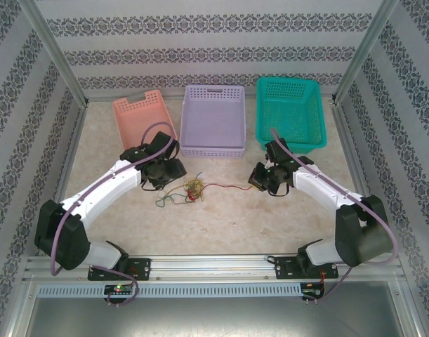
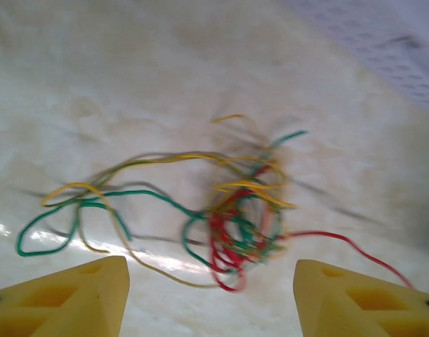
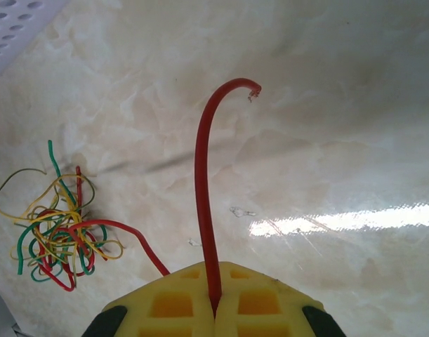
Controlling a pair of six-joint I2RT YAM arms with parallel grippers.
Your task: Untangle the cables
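Observation:
The cables [image 1: 193,188] lie as a knot of thin red, green, yellow and dark wires on the table between the two arms. My left gripper [image 1: 173,175] hovers just left of the knot. In the left wrist view its yellow fingers [image 2: 74,298] stand wide apart with nothing between them, and the tangle [image 2: 242,217] lies just beyond them. My right gripper [image 1: 258,177] is to the right of the knot, shut on a red cable [image 3: 202,182]. That cable's free end curls up past the tips, and its other part runs left to the tangle [image 3: 56,239].
Three baskets stand along the back: pink [image 1: 140,116], lilac [image 1: 213,119] and teal [image 1: 290,111]. A corner of the lilac basket [image 3: 10,21] is near the right gripper. Patterned walls close the sides.

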